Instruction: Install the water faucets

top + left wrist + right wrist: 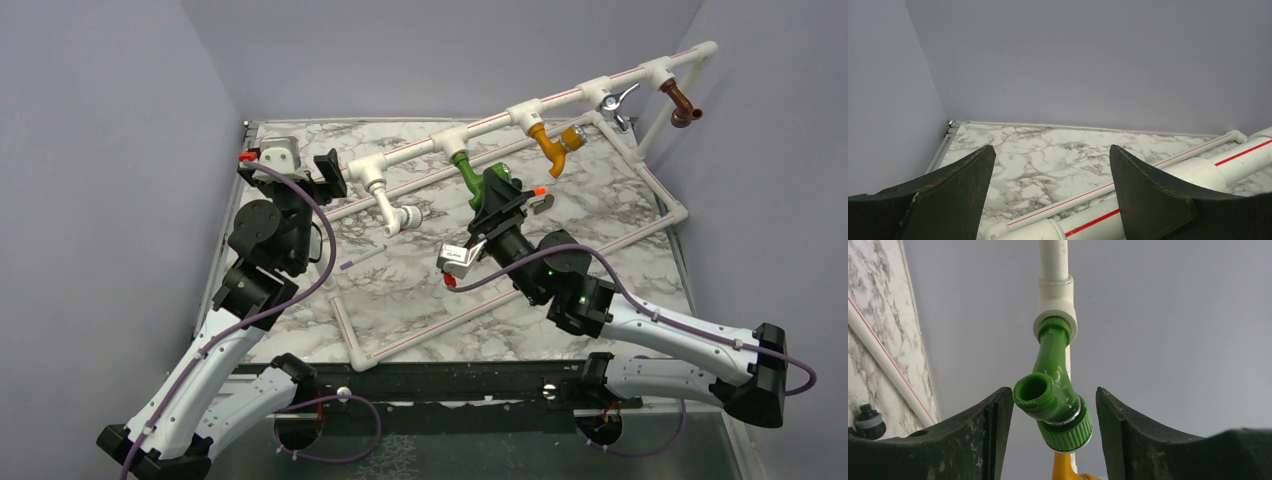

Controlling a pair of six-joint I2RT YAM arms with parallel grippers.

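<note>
Right wrist view: right gripper (pixel 1054 392) is partly open, one finger on each side of the green faucet (pixel 1052 365). A gap shows on both sides, so nothing is gripped. The faucet is seated in a white tee (pixel 1055 305) of the pipe frame (pixel 1053 260).

Left wrist view: left gripper (pixel 1051 150) is wide open and empty, with the frame passing behind one finger.

Top external view: yellow faucet (pixel 553 143), chrome faucet (pixel 612 102) and brown faucet (pixel 683 103) are mounted farther along.

Top camera overhead, whole table (pixel 400 290); wrists close, facing wall (pixel 1098 60); right wrist shares green faucet (pixel 465 172).
</note>
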